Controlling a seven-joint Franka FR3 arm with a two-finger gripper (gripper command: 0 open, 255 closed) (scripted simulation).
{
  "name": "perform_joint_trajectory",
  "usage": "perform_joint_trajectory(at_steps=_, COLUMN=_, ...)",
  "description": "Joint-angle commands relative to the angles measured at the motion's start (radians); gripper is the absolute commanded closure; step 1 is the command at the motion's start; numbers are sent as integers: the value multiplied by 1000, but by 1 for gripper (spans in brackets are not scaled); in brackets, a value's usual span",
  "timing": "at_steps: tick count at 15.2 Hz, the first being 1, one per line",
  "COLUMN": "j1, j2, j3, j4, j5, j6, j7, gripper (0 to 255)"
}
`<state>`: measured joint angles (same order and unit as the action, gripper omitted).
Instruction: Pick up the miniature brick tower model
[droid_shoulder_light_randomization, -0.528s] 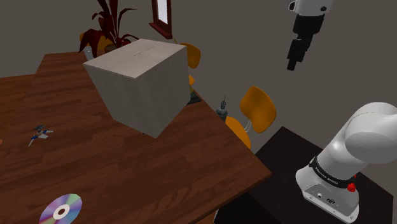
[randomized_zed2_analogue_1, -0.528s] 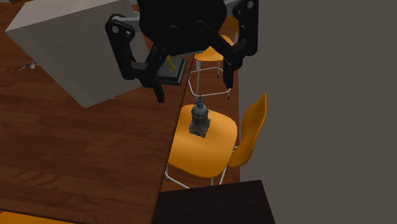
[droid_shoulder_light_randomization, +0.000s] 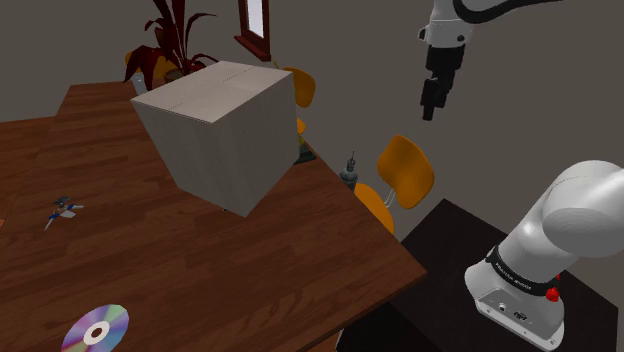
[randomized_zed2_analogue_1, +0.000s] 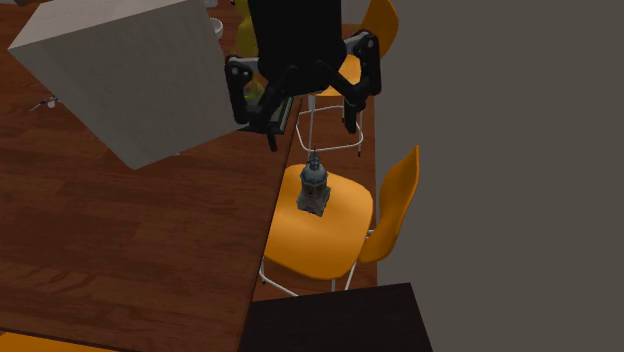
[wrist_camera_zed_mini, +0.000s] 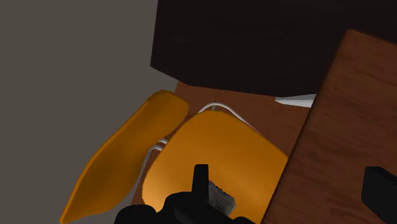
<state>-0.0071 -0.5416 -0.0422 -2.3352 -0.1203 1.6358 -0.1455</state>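
The miniature tower model (randomized_zed2_analogue_1: 314, 188) is a small grey-blue piece with a thin spire. It stands upright on the seat of an orange chair (randomized_zed2_analogue_1: 330, 240) beside the table edge, and I see it in the shoulder view too, tower (droid_shoulder_light_randomization: 350, 172). My black gripper (randomized_zed2_analogue_1: 311, 128) hangs open in the air above the tower, fingers spread wide and touching nothing. In the shoulder view the gripper (droid_shoulder_light_randomization: 429, 108) is high up, above and to the right of the chair (droid_shoulder_light_randomization: 405, 170). Part of the tower (wrist_camera_zed_mini: 221, 198) shows beside one finger (wrist_camera_zed_mini: 201, 181) in the wrist view.
A large pale box (droid_shoulder_light_randomization: 215, 130) sits on the dark wooden table (droid_shoulder_light_randomization: 230, 260), close to the chair's side. A disc (droid_shoulder_light_randomization: 97, 328) and a small toy (droid_shoulder_light_randomization: 63, 210) lie farther along the table. A second orange chair (randomized_zed2_analogue_1: 335, 80) and a red-leaved plant (droid_shoulder_light_randomization: 175, 40) stand behind. The dark stand (droid_shoulder_light_randomization: 470, 290) is nearby.
The gripper has moved down and towards the shoulder view's left, closer to the chair and tower. It stays open. The tower has not moved.
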Motion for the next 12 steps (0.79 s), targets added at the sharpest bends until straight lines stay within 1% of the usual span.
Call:
perform_joint_trajectory(at_steps=1, j1=0, j2=71, j3=-12, j4=13, j5=-5, j6=45, j7=-19, gripper=0)
perform_joint_trajectory(at_steps=6, j1=2, j2=268, j3=-32, j4=74, j5=-8, j6=145, j7=-59, gripper=0)
perform_joint_trajectory(at_steps=12, j1=1, j2=513, j3=-44, j4=189, j5=0, j6=232, j7=-109, gripper=0)
